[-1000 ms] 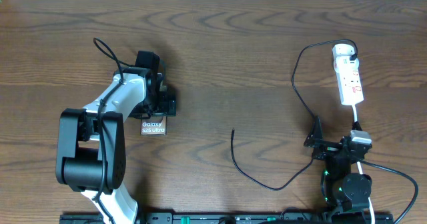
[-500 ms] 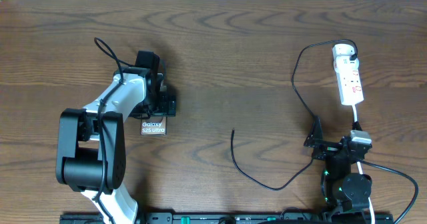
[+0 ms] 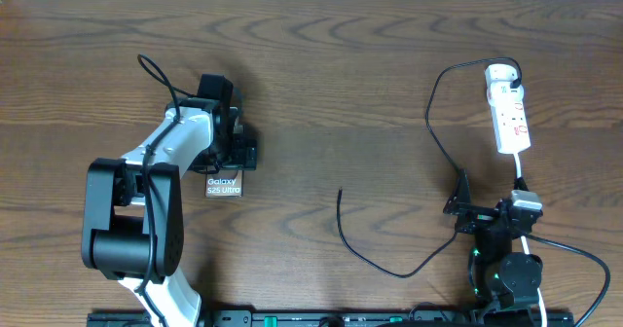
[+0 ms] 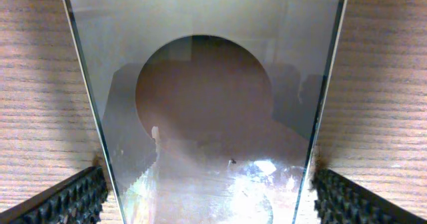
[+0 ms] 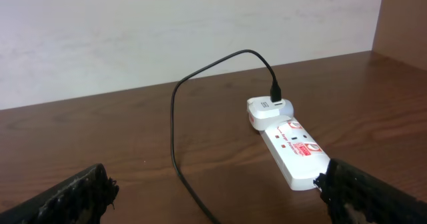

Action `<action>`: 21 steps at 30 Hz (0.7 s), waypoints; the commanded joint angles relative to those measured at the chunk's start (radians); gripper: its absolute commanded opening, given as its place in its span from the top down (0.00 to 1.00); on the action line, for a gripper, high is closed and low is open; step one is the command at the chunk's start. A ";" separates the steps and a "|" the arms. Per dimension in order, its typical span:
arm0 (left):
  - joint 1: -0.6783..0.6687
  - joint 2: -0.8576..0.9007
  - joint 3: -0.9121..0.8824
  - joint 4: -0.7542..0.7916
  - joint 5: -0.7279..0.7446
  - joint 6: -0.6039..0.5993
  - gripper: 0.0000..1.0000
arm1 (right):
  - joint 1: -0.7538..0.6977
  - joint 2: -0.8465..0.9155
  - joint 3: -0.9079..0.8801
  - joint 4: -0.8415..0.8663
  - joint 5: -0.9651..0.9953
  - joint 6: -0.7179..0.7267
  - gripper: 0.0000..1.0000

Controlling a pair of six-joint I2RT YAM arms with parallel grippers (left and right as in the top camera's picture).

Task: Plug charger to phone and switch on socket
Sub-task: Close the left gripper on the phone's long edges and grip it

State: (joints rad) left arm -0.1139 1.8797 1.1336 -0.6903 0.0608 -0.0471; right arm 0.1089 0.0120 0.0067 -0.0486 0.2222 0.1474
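Observation:
The phone [image 3: 223, 185] lies flat on the table at the left, its "Galaxy" lettering showing below my left gripper [image 3: 231, 162]. Its glossy screen [image 4: 207, 104] fills the left wrist view. My left gripper [image 4: 208, 201] stands open astride it, one finger just outside each long edge. The white socket [image 3: 509, 118] lies at the far right. The charger [image 3: 433, 123] runs from the plug head [image 3: 499, 74] in a long loop, and its free tip [image 3: 340, 193] rests mid-table. My right gripper [image 3: 492, 202] is open and empty, facing the socket [image 5: 293, 151] and the charger [image 5: 175, 131].
The socket's white cord [image 3: 522, 171] runs back past the right arm's base. A pale wall [image 5: 167, 31] rises behind the table's far edge. Bare wooden tabletop [image 3: 331, 93] lies between the two arms.

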 commanded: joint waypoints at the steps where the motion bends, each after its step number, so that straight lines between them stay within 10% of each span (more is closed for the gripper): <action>1: 0.000 0.010 -0.017 0.005 -0.013 0.014 0.07 | -0.005 -0.005 -0.001 -0.004 0.011 -0.014 0.01; 21: 0.000 0.010 -0.017 0.007 -0.013 0.013 0.11 | -0.005 -0.005 -0.001 -0.004 0.011 -0.014 0.01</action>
State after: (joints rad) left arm -0.1139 1.8797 1.1336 -0.6807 0.0605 -0.0444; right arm 0.1089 0.0120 0.0067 -0.0483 0.2222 0.1474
